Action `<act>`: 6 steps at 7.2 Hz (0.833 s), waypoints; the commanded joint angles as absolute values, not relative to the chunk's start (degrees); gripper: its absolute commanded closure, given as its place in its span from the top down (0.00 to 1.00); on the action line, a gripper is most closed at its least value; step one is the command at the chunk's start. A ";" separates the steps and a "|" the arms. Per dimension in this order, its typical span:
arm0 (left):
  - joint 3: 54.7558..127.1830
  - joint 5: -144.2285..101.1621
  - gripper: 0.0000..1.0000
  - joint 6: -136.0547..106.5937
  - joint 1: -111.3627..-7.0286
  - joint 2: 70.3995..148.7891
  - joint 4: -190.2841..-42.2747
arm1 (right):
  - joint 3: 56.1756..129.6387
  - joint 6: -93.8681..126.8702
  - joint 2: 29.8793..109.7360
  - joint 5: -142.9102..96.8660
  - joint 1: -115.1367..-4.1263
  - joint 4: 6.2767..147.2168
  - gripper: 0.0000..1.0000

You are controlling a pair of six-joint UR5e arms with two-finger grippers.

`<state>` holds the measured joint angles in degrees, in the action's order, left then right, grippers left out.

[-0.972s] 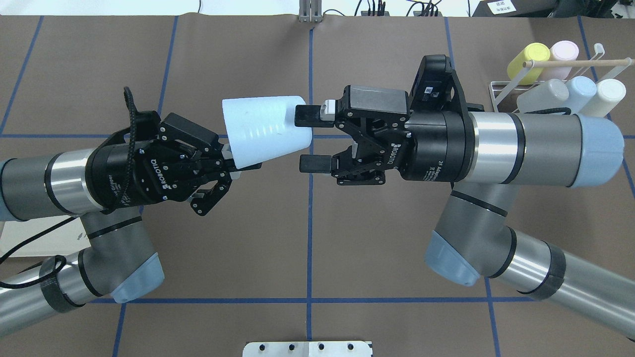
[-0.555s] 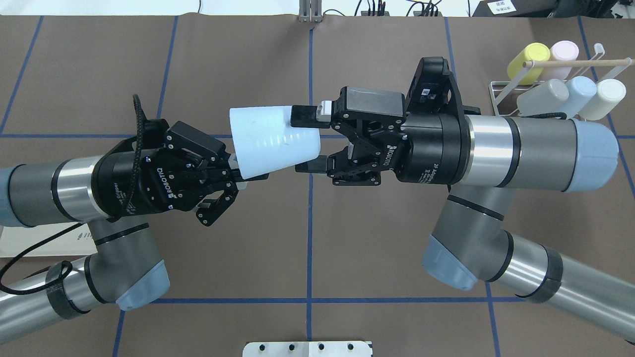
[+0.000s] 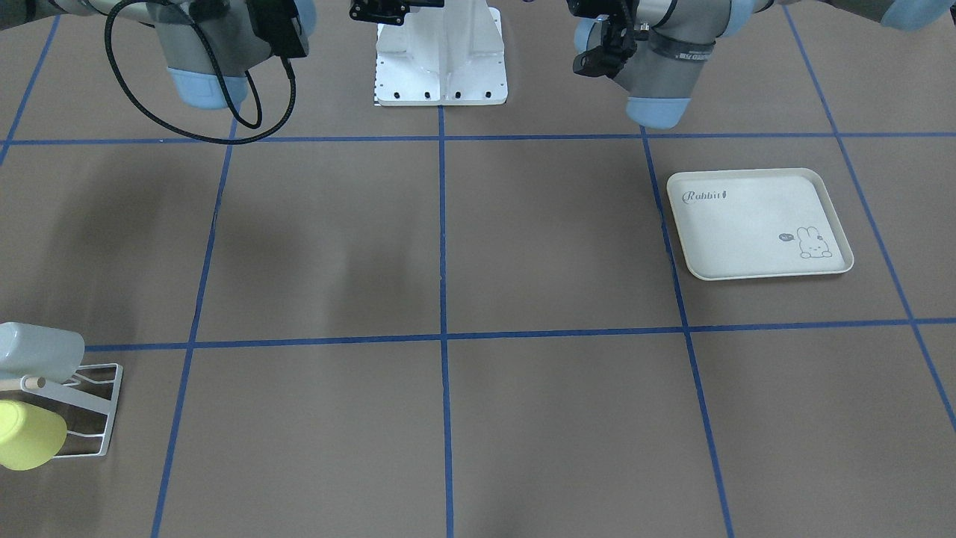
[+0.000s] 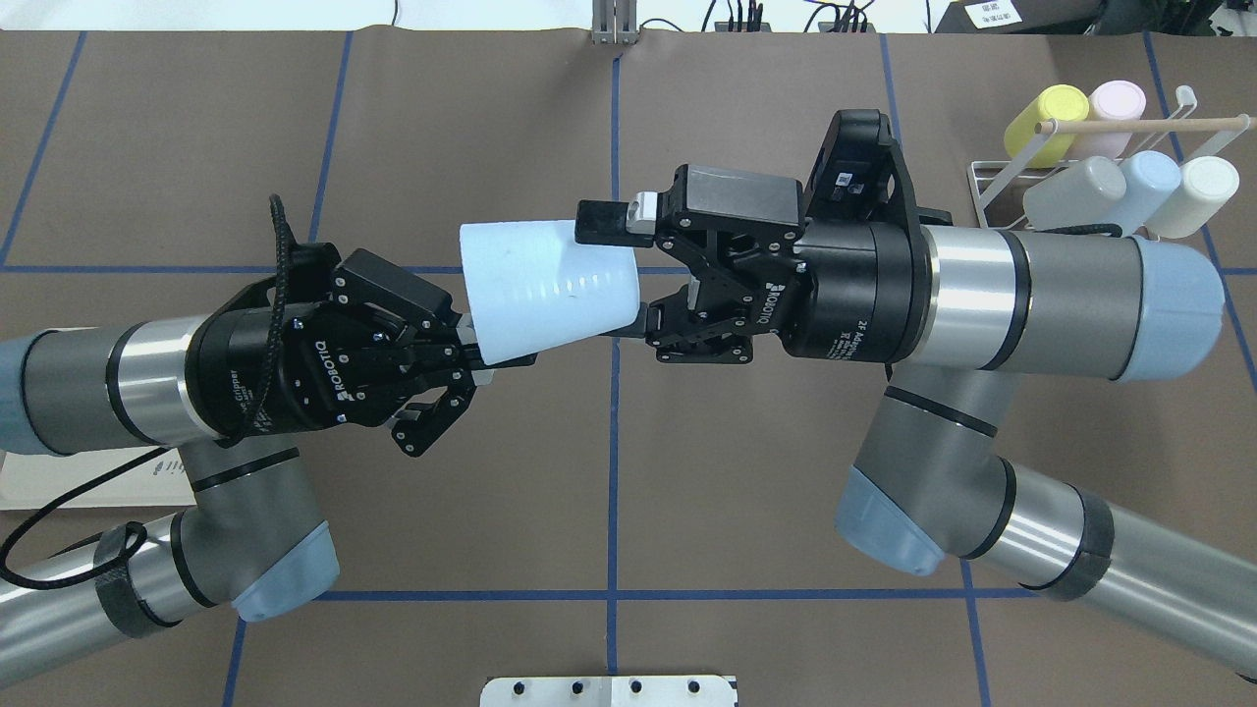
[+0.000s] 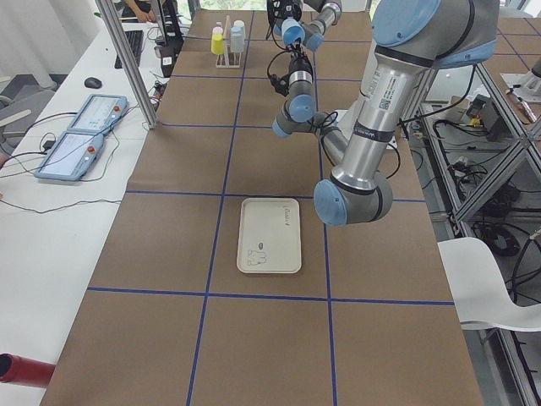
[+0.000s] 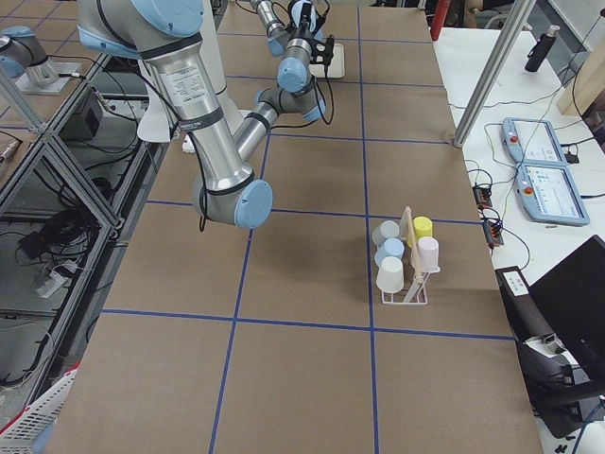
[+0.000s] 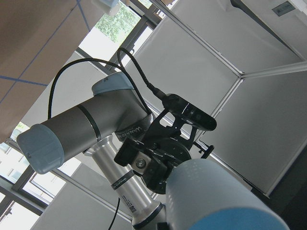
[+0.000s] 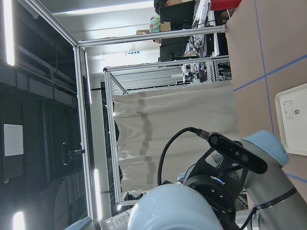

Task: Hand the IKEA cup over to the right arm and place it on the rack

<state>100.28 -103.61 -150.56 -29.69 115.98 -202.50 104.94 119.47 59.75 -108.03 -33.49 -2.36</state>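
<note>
The pale blue IKEA cup [image 4: 550,290] lies sideways in mid-air above the table's centre, its wide rim to the left and its narrow base to the right. My left gripper [image 4: 486,355] is shut on the rim's lower edge. My right gripper [image 4: 614,270] stands open, one finger [image 4: 604,221] above the cup's base end and the other mostly hidden under it. The left wrist view shows the cup [image 7: 216,196] low in frame, and in the right wrist view the cup [image 8: 172,208] fills the bottom. The white wire rack [image 4: 992,182] with its wooden dowel [image 4: 1149,125] stands at the far right.
Several pastel cups hang on the rack [image 6: 411,284], among them a yellow one [image 4: 1046,123] and a grey one [image 4: 1075,191]. A cream rabbit-print tray [image 3: 758,224] lies on the table on my left side. The robot's white base plate [image 3: 441,67] sits between the arms.
My left arm has carried the cup to the right, so its base end now sits between the right gripper's open fingers. The right gripper has shifted slightly left.
</note>
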 commanded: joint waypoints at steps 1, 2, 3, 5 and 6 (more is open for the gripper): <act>100.28 -103.62 0.00 -150.56 -29.62 116.02 -202.67 | 104.94 119.18 59.77 -107.84 -33.49 -2.37 0.95; 100.20 -103.62 0.00 -150.56 -29.62 116.02 -202.59 | 104.94 119.09 59.77 -107.84 -33.40 -2.29 0.84; 100.28 -103.62 0.00 -150.56 -29.62 116.02 -202.67 | 104.94 119.00 59.77 -107.84 -33.40 -2.29 0.70; 100.20 -103.54 1.00 -150.47 -29.62 115.75 -202.41 | 104.94 116.47 59.94 -107.93 -32.70 -2.20 0.36; 100.28 -103.54 1.00 -150.47 -29.62 115.66 -202.41 | 104.94 114.80 59.94 -108.02 -32.43 -2.11 0.26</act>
